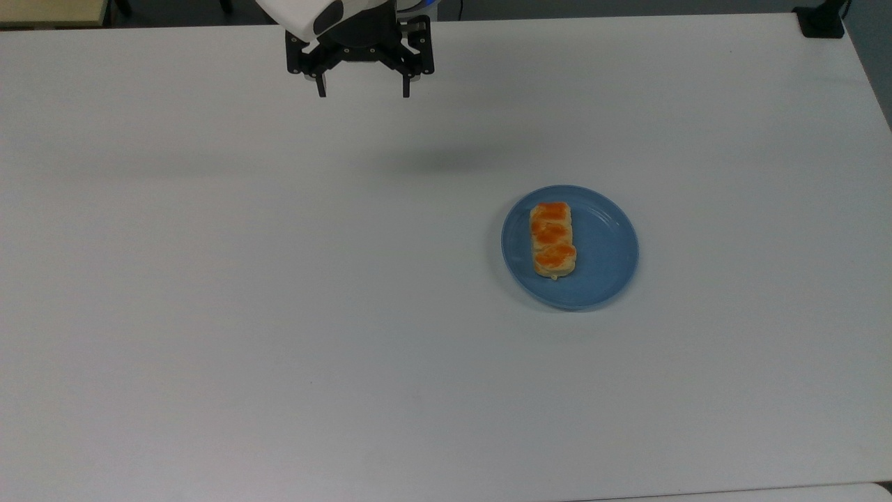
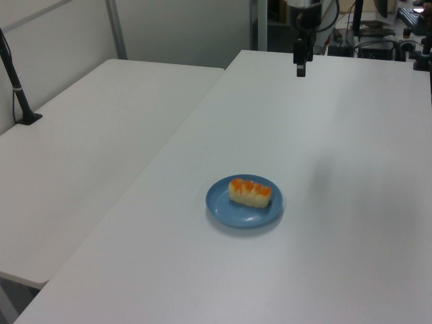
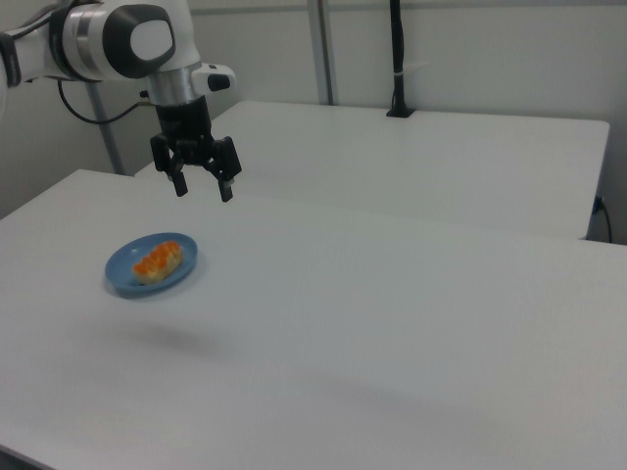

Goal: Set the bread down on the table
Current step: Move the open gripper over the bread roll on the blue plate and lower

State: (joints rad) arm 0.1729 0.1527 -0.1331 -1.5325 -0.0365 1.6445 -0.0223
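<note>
The bread, pale tan with three orange-red bumps, lies on a round blue plate right of centre on the white table. My gripper hangs open and empty above the table's far edge in the top view, well away from the bread. In the right view it floats above and to the right of the plate.
A second white table stands alongside, with a black pole clamped to it. Desk clutter and cables sit beyond the far edge in the left view.
</note>
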